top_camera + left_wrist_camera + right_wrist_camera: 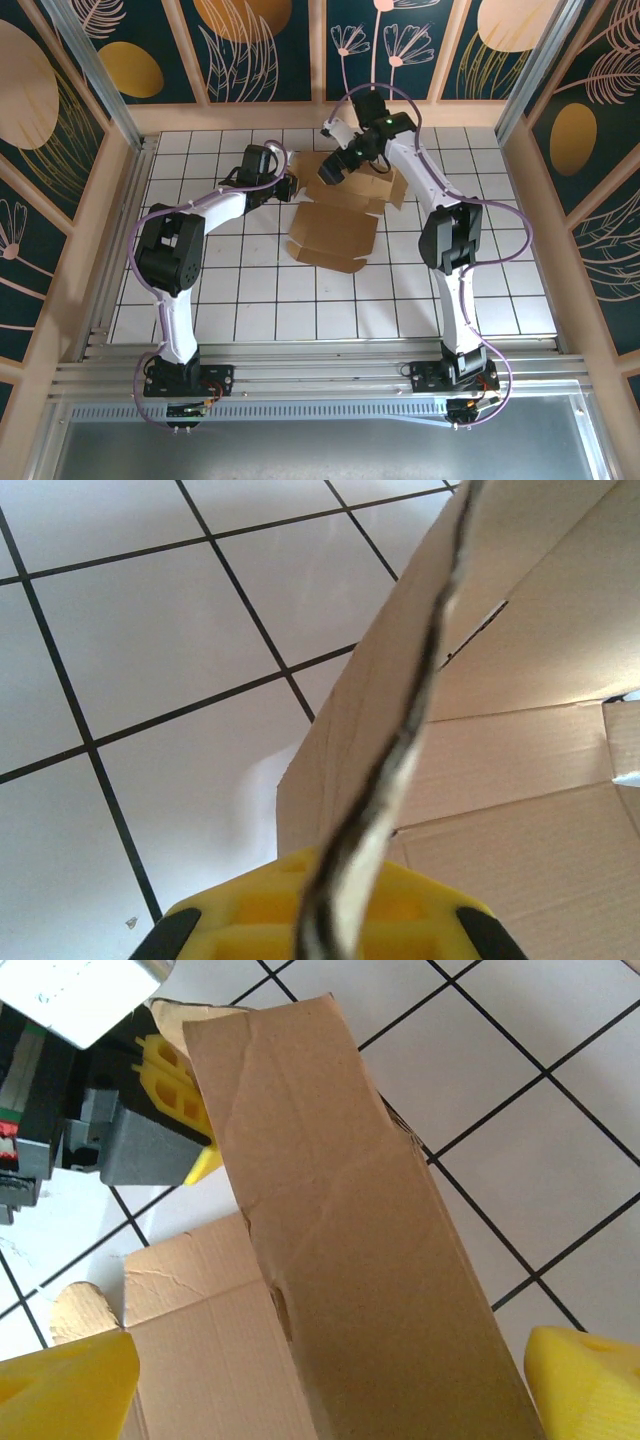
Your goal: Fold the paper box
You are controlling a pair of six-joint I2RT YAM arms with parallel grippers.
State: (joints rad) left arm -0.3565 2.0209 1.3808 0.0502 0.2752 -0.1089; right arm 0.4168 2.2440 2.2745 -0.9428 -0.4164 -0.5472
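Right wrist view: a raised flap [340, 1240] of the paper box [200, 1360] runs lengthwise from between the wide-apart jaws of the right gripper [330, 1385] to the left gripper [190, 1110], clamped on its far end.

No legible text — none anywhere

Bright even light, soft shadows, blurred close foregrounds
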